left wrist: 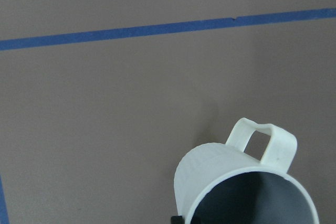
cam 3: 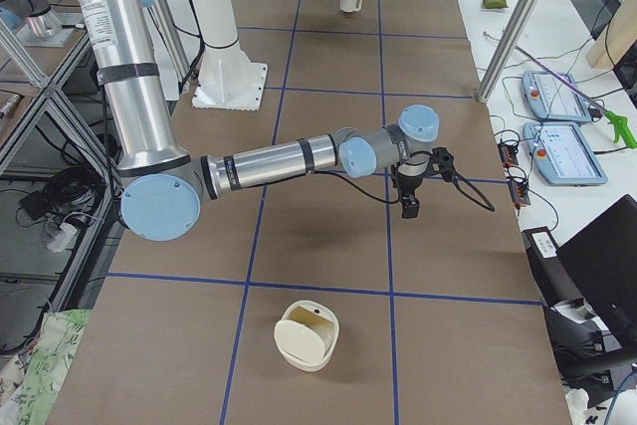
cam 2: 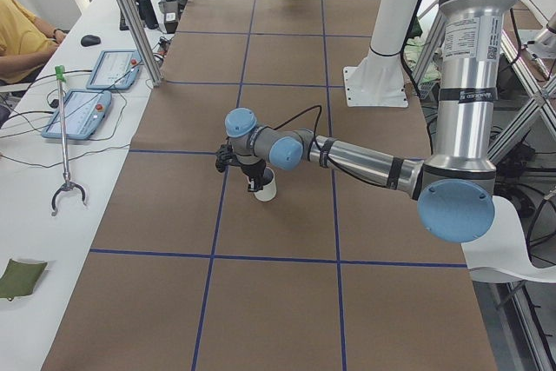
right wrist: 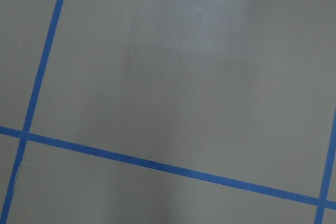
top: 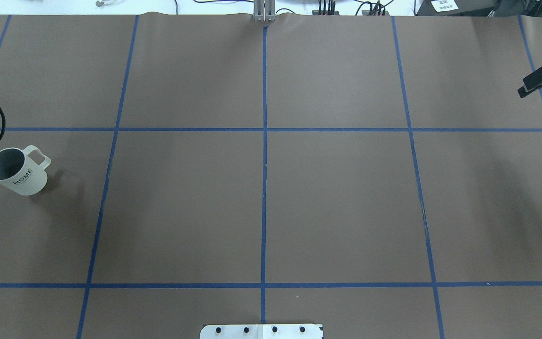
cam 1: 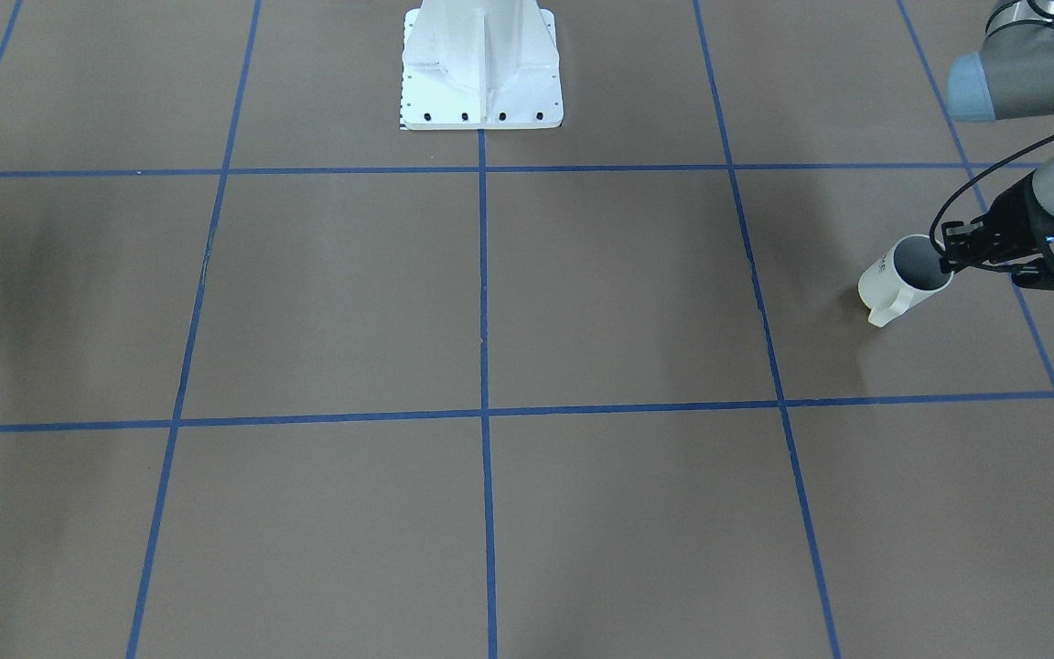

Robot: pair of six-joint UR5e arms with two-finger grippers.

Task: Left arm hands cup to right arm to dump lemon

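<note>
Closest to you, in the left wrist view, an off-white cup (left wrist: 210,179) fills the lower right corner. Its loop handle (left wrist: 262,141) points away from the camera, and the frame cuts off part of its grey inside. The left gripper (cam 1: 948,264) pinches the cup's rim, one finger inside the mouth and one outside, roughly opposite the handle. The cup stands upright at the left end of the brown table (top: 337,197), in the middle row of the blue tape grid (top: 265,129). You cannot tell whether its base rests on the paper or hangs just above it. Dark lettering (top: 22,176) reading "HOME" faces the robot's side. The lemon shows in no view, and what you can see of the cup's inside is plain grey.

Treat the cup as rigid and probably ceramic: fairly heavy for a rim pinch, smooth enough to slip, and likely to chip or break if dropped. Its wall looks finely ribbed, which may help the hold. The free rim beside the handle, or the handle itself, looks the best place for a second grip. Keep the cup level, since a loose lemon would roll out.

Well apart, towards the table's opposite end, the right gripper (cam 3: 410,208) hangs over bare paper with its fingers pointing down. Their spread cannot be made out. Beyond it, a cream container (cam 3: 307,337) sits near the far right end.
</note>
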